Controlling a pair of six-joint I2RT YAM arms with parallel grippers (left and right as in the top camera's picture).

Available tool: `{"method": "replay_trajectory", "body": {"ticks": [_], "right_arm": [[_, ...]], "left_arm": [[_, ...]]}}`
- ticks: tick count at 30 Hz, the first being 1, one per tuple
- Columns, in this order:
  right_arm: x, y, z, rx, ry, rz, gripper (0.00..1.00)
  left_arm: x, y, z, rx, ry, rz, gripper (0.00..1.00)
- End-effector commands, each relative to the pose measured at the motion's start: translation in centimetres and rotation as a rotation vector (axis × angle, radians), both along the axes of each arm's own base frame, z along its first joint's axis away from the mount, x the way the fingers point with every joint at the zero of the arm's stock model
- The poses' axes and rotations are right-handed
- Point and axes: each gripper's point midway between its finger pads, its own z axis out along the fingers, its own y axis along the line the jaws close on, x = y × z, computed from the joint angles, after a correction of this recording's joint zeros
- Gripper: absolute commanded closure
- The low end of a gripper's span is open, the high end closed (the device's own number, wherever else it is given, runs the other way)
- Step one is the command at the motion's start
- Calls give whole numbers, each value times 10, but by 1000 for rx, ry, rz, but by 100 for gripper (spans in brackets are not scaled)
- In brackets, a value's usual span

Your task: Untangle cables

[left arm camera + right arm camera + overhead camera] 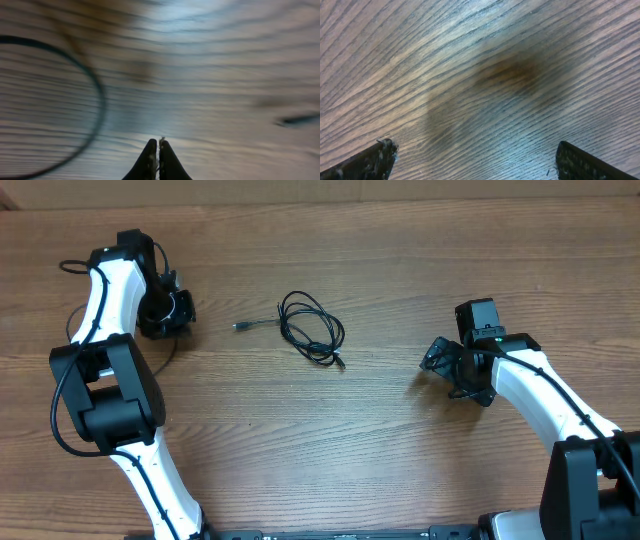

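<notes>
So, the wood table [400, 470] takes up the whole overhead view, and I'm placing everything else off the cable [312, 343] coiled near its middle.

The left arm [110, 395] stands well left of the cable. The right arm [545, 395] is well to the right of it and a bit nearer the front edge. Neither one touches it.

The left gripper [170, 312] sits well left of the cable, roughly level with it. In its wrist cam the left gripper [159, 152] has its fingertips [149, 155] pressed tight together, low over the wood. Nothing is caught between them.

The right gripper [442, 372] points down at the table to the right of the cable, with a clear stretch of table between them. Its wrist cam shows the right gripper [475, 157] with jaws spread wide over bare wood grain.

The cable itself lies flat in a few loose overlapping loops. One plug [240, 327] trails out to its left and the other end [340, 365] pokes out lower right.

A blurry black loop [98, 100] of thin cord also lies on the wood in the left wrist cam, so well left of the cable too.
</notes>
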Motion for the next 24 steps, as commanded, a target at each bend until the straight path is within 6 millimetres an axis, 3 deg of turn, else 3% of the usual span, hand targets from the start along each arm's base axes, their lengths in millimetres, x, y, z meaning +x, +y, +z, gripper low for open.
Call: {"method": "replay_trajectory", "body": {"ticks": [1,4,8,16,20,24], "right_arm": [[2,-3,4,-12,-16,-1,0],[3,-3,4,-12,-17,-1,0],[3,-3,4,-12,-17,-1,0],[2,-3,4,-12,-16,-1,0],[3,-3,4,-12,-17,-1,0],[3,-3,4,-12,-17,-1,0]], "left_arm": [[-15,26,-19,147,53,-15,92],[-25,36,-42,211,66,-16,85],[-38,52,-59,317,94,-18,86],[-55,97,-54,515,149,60,90],[-63,119,-56,486,142,171,89],[-57,109,-66,296,91,228,81]]}}
